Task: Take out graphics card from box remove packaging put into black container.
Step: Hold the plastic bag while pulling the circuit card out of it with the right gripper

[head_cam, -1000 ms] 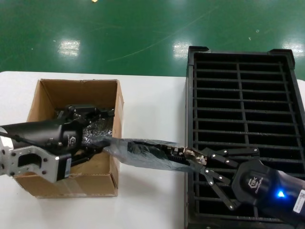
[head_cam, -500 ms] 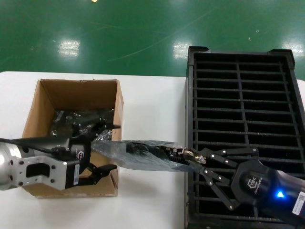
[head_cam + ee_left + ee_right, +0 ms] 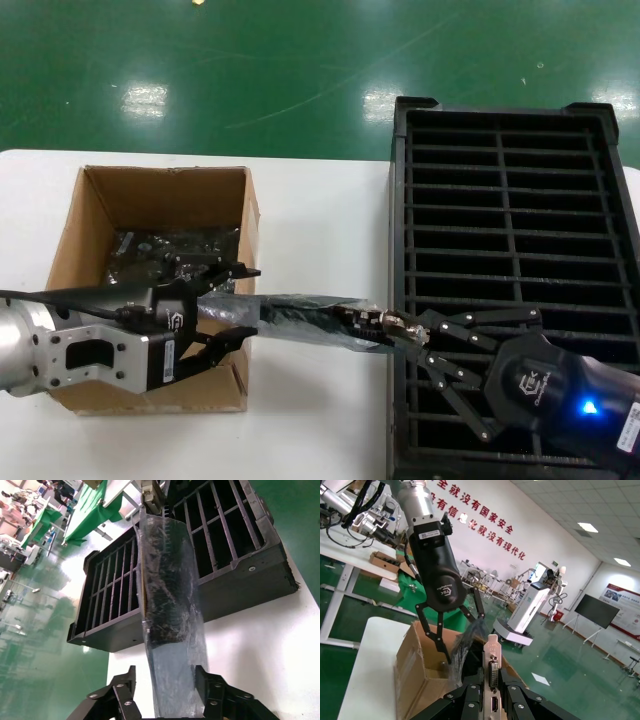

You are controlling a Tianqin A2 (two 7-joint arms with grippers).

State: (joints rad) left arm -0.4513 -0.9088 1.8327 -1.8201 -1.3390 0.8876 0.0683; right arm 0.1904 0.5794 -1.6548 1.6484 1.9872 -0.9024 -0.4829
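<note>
Over the white surface (image 3: 310,420), between box (image 3: 90,230) and crate (image 3: 510,200), right tool (image 3: 392,335) clamps the bagged card (image 3: 340,322); left tool (image 3: 232,305) wide around the bag (image 3: 280,315).

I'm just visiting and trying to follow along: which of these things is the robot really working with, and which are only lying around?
Part of the job:
- graphics card, gripped at its bracket by the right gripper
- packaging around the card
- left gripper, open around the bag's free end
- box
- black container, slots unfilled

Just lying about:
- more shiny bagged items left in the box
</note>
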